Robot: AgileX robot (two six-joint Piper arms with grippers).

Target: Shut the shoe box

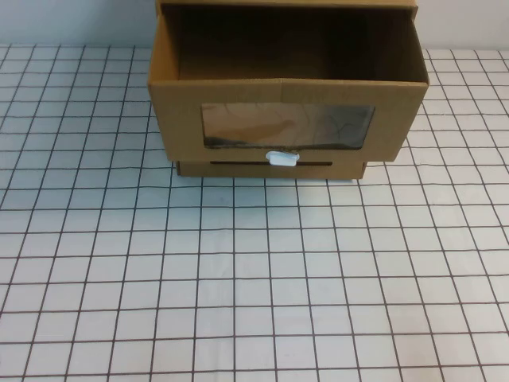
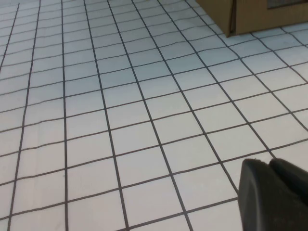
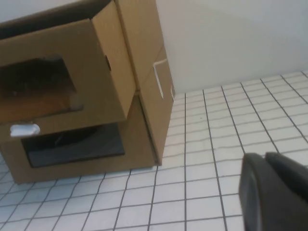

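Note:
The shoe box (image 1: 179, 111) is brown cardboard and stands at the table's far middle, on top of a like box. Its drawer is pulled out toward me and its top is open and dark inside. A clear window (image 1: 286, 126) fills the drawer front, with a small white pull tab (image 1: 282, 157) just below it. In the right wrist view the drawer (image 3: 96, 62) juts out from its sleeve (image 3: 144, 38), tab (image 3: 24, 129) at its lower edge. My left gripper (image 2: 267, 163) and right gripper (image 3: 264, 156) are shut, empty, well short of the box, outside the high view.
The lower cardboard box (image 3: 139, 149) carries the shoe box and shows a dark window of its own. A white wall rises behind the boxes. The checked white tablecloth (image 1: 254, 278) covers the table in front. A corner of the boxes (image 2: 250, 14) shows in the left wrist view.

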